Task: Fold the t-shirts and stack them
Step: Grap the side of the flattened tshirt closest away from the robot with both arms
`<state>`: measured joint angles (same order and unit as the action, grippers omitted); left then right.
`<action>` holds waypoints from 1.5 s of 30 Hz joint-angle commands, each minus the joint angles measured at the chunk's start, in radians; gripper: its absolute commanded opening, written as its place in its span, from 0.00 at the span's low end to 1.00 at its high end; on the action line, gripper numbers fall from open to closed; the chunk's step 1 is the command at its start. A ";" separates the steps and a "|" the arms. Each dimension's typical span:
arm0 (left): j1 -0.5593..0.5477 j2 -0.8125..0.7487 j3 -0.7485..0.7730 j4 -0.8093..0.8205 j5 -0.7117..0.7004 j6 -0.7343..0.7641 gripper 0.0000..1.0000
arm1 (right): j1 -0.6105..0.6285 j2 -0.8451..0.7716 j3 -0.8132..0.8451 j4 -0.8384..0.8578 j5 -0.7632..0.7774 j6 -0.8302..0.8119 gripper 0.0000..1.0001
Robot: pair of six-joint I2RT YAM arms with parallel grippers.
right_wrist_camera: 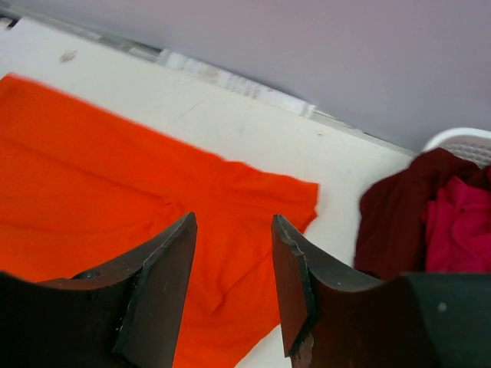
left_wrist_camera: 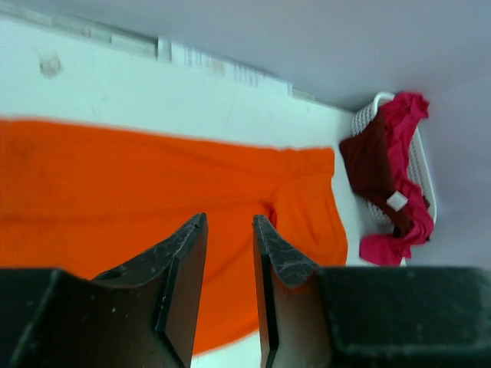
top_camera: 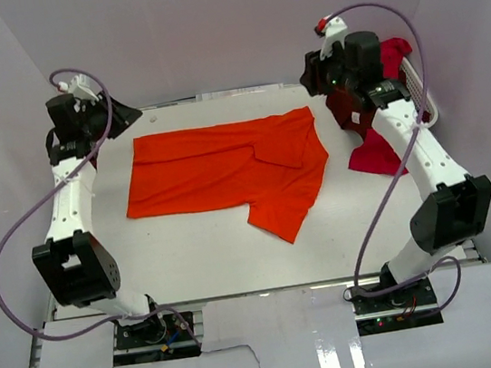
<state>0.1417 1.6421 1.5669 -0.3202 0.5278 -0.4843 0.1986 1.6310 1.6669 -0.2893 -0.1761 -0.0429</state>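
Observation:
The bright orange t-shirt (top_camera: 225,168) lies partly folded on the white table, with one sleeve sticking out at the front right. It also shows in the left wrist view (left_wrist_camera: 115,184) and the right wrist view (right_wrist_camera: 92,169). My left gripper (top_camera: 121,114) (left_wrist_camera: 230,218) is open and empty, raised beyond the shirt's back left corner. My right gripper (top_camera: 312,74) (right_wrist_camera: 234,218) is open and empty, raised beyond the shirt's back right corner. A dark maroon shirt (top_camera: 345,110) (right_wrist_camera: 391,222) and a crimson shirt (top_camera: 377,156) (left_wrist_camera: 403,130) hang out of the basket at the right.
The white plastic laundry basket (top_camera: 425,95) (left_wrist_camera: 420,165) (right_wrist_camera: 460,138) stands at the table's right edge, partly behind my right arm. Pale walls enclose the back and sides. A strip of paper (right_wrist_camera: 230,80) lies along the back edge.

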 commanded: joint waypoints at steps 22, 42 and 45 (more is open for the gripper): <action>0.297 -0.452 -0.952 0.173 0.109 -0.243 0.59 | 0.594 -0.595 -0.848 -0.200 0.334 0.152 0.53; 0.452 -0.300 -0.978 0.224 0.161 -0.346 0.66 | 0.909 -0.356 -0.903 -0.226 0.501 0.347 0.64; 0.460 -0.277 -0.972 0.240 0.170 -0.353 0.66 | 0.909 -0.304 -0.900 -0.171 0.515 0.333 0.64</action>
<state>0.5888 1.3594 0.5804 -0.1127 0.6720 -0.8227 1.1011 1.3064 0.7280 -0.5316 0.2943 0.2787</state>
